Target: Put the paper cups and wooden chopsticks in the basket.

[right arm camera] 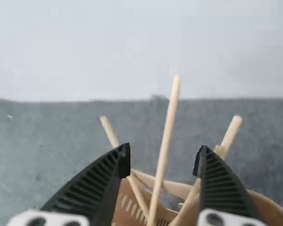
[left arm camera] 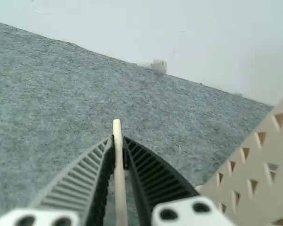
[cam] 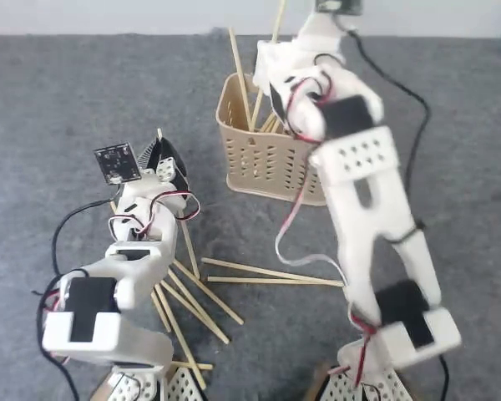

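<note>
A beige slotted basket (cam: 263, 159) stands at the back middle with several wooden chopsticks (cam: 238, 71) standing up in it. My left gripper (left arm camera: 117, 139) is shut on one chopstick (left arm camera: 117, 160), held up above the carpet to the left of the basket (left arm camera: 257, 162); in the high view this gripper (cam: 160, 144) is at left centre. My right gripper (right arm camera: 162, 157) is open over the basket's rim (right arm camera: 269, 207), and an upright chopstick (right arm camera: 167, 132) stands between its fingers without touching them. Several more chopsticks (cam: 234, 274) lie scattered on the carpet between the arms.
Grey carpet covers the table up to a pale wall at the back. The right arm (cam: 363, 175) stretches over the carpet right of the loose chopsticks, and its cables (cam: 296, 225) hang beside the basket. A black cable (cam: 401, 92) runs at the back right.
</note>
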{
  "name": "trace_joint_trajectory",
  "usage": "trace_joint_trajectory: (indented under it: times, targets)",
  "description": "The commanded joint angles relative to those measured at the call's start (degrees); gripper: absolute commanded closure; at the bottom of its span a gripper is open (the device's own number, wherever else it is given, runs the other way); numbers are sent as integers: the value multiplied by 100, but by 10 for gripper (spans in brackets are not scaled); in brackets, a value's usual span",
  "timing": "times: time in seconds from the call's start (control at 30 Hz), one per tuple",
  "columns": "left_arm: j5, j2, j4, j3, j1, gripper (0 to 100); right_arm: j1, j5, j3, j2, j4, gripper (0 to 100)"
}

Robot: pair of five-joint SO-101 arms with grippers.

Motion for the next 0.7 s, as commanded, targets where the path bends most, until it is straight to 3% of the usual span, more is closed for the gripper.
trace_joint_trajectory:
  times: [0.0, 0.23, 0.37, 0.53, 0.67]
  targets:
    - [-26, -35, 26, -215, -9, 989, 13, -62, -273, -1200, 418, 772]
    - [-26, -35, 26, -224, -62, 989, 163, -62, -229, -2958, 3284, 793]
    - [-26, -35, 26, -215, -62, 989, 514, 114, 149, -3327, 4541, 970]
    - [-26, -44, 26, -189, -62, 989, 1481, 844, 1705, -3336, 4743, 991]
    - [-9, -44, 26, -215, -176, 989, 2123, 1108, 3736, -3336, 3749, 991]
